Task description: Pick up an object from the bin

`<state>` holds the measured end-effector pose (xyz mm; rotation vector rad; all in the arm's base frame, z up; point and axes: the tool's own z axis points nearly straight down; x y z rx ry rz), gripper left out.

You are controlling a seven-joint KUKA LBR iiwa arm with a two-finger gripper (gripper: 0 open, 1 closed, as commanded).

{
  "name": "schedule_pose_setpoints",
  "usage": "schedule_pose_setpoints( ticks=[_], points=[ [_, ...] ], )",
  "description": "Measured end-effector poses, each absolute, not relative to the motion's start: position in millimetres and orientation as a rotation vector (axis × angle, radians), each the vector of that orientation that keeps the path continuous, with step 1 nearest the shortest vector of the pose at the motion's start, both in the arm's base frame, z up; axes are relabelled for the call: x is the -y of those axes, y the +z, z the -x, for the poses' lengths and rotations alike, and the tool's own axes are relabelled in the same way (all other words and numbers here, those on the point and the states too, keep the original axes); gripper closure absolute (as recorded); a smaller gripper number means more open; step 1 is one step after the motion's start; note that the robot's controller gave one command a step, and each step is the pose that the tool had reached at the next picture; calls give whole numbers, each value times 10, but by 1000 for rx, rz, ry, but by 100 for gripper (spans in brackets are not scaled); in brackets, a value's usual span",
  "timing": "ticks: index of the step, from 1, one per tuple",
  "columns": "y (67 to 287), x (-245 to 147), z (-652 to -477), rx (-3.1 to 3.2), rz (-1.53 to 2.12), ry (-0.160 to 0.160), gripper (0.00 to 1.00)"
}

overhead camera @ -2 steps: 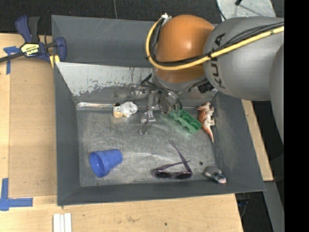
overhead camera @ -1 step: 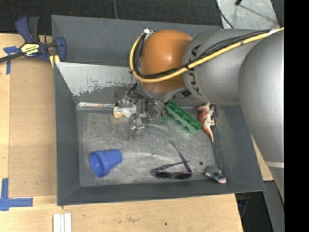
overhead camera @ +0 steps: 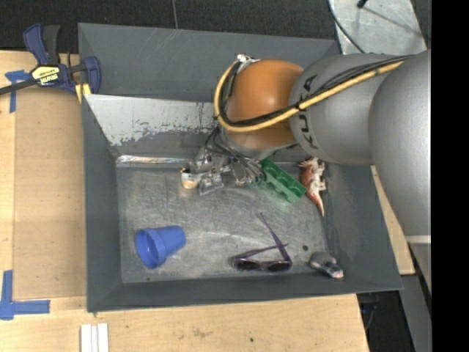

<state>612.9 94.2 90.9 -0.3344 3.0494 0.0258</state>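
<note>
In the grey metal bin (overhead camera: pixel 102 218), toward the back wall and about midway along it, the pincer (overhead camera: pixel 210 171) hung low over the floor. It was carried by the arm (overhead camera: pixel 366 108), which came in from the right with its rounded orange cover (overhead camera: pixel 260 97) and a yellow-and-black cable (overhead camera: pixel 242 125) looped round it. How far the pincer was open could not be told, since its metal parts ran together under the cover's shadow, and nothing could be seen held in it. A small pale piece (overhead camera: pixel 190 181) lay at the pincer's left end, touching it or just beside it. Whether it was a loose thing of the bin or a part of the tool could not be told.

Just right of the pincer, a green ridged block (overhead camera: pixel 284 182) lay aslant on the bin's floor, partly beneath the arm. Beside that, nearer the right wall, was an orange and white toy figure (overhead camera: pixel 314 182). A blue cup (overhead camera: pixel 158 246) lay on its side in the front left part, well apart from everything else, with its mouth toward the front left. Along the front wall lay dark sunglasses (overhead camera: pixel 262 262), one temple sticking back toward the middle. A small grey thing (overhead camera: pixel 324 263) sat in the front right corner, near the glasses but apart from them.
</note>
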Motion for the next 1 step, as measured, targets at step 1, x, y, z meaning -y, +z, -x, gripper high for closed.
schedule_pose_setpoints(
  ticks=[1],
  points=[
    [908, -942, -6128, -3050, 334, 26, 100]
  ],
)
